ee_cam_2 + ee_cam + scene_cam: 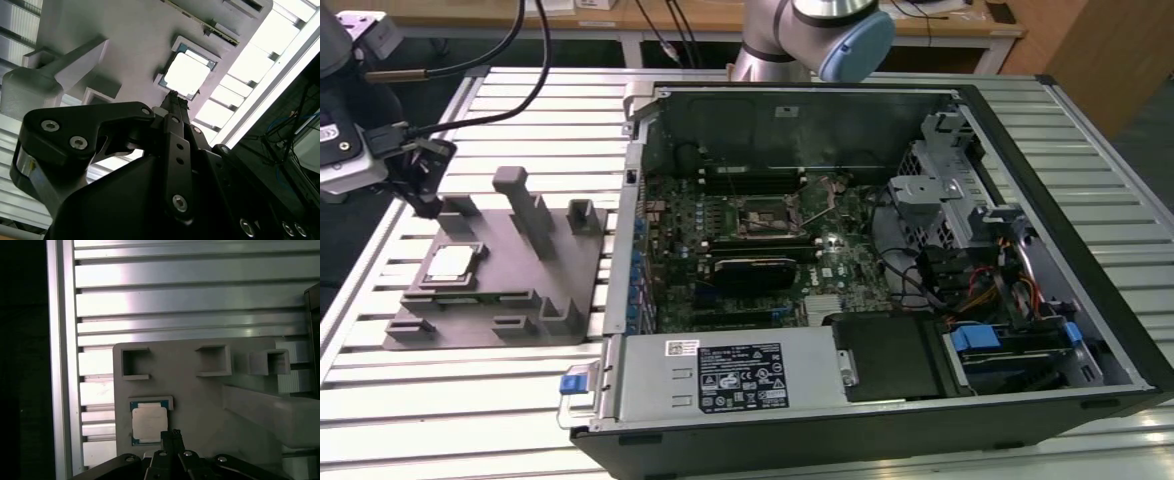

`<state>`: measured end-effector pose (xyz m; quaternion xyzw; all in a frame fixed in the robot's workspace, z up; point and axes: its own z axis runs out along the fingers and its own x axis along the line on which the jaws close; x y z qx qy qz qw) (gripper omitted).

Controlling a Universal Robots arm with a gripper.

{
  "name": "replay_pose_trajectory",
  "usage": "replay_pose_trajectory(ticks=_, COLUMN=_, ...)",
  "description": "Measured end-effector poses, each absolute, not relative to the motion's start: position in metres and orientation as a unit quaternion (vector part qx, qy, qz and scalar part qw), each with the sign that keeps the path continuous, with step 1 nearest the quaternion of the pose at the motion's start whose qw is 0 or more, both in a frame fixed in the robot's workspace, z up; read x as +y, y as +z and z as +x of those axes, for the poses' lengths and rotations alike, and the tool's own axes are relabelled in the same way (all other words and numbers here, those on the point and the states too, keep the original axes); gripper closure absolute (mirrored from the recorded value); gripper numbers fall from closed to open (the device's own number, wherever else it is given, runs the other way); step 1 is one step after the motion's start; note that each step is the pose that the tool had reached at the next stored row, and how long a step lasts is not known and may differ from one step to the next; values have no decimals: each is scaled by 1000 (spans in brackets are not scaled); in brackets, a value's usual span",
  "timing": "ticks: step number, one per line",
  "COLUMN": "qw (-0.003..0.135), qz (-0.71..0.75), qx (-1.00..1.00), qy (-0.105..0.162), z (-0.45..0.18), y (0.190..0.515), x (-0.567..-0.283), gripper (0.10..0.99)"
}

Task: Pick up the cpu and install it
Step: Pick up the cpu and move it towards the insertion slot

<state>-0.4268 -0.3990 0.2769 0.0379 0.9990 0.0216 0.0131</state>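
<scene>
Ribbed aluminium table (454, 400) slats are seen under everything in the exterior view. A grey fixture block (520, 290) is set on them at that view's left, and an open computer case (854, 445) just beside it at the right.

The cpu (450, 263) is seated flat in a shallow square recess of the fixture block, metal top facing up. Being square, it has no long axis that can be made out, and its edges are lined up with the recess walls. Within the case, a motherboard (680, 220) is mounted with a black-framed socket (767, 217) near its middle, and a power supply (720, 375) is fitted along the near wall.

The gripper (424, 195) is held over the block's far end, close above the cpu but apart from it. In both wrist views the fingertips are seen pressed together with nothing between them.

A thin blue-green rim around the cpu (148, 423) is shown in the first wrist view, with the gripper (172, 432) tip at its edge. In the second wrist view the cpu (186, 75) is washed to white just beyond the gripper (173, 95). The case and socket are given by the exterior view.
</scene>
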Motion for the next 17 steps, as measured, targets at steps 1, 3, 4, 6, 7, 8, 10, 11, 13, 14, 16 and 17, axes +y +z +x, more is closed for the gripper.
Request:
replay_pose_trajectory(ticks=1, qw=13, qz=38, qx=999, qy=22, z=-427, y=276, x=-399, gripper=980)
replay_pose_trajectory(ticks=3, qw=13, qz=38, qx=999, qy=22, z=-427, y=274, x=-399, gripper=980)
replay_pose_trajectory(ticks=4, qw=13, qz=38, qx=999, qy=22, z=-428, y=274, x=-399, gripper=980)
replay_pose_trajectory(ticks=6, qw=13, qz=38, qx=999, qy=22, z=-429, y=272, x=-399, gripper=980)
replay_pose_trajectory(ticks=7, qw=13, qz=38, qx=999, qy=22, z=-429, y=270, x=-399, gripper=980)
replay_pose_trajectory(ticks=8, qw=13, qz=38, qx=999, qy=22, z=-430, y=269, x=-399, gripper=980)
replay_pose_trajectory(ticks=10, qw=13, qz=38, qx=999, qy=22, z=-431, y=267, x=-399, gripper=980)
replay_pose_trajectory(ticks=11, qw=13, qz=38, qx=999, qy=22, z=-431, y=266, x=-399, gripper=980)
replay_pose_trajectory(ticks=13, qw=13, qz=38, qx=999, qy=22, z=-431, y=264, x=-399, gripper=980)
replay_pose_trajectory(ticks=14, qw=13, qz=38, qx=999, qy=22, z=-432, y=263, x=-399, gripper=980)
replay_pose_trajectory(ticks=16, qw=13, qz=38, qx=999, qy=22, z=-432, y=261, x=-399, gripper=980)
replay_pose_trajectory(ticks=17, qw=13, qz=38, qx=999, qy=22, z=-432, y=260, x=-399, gripper=980)
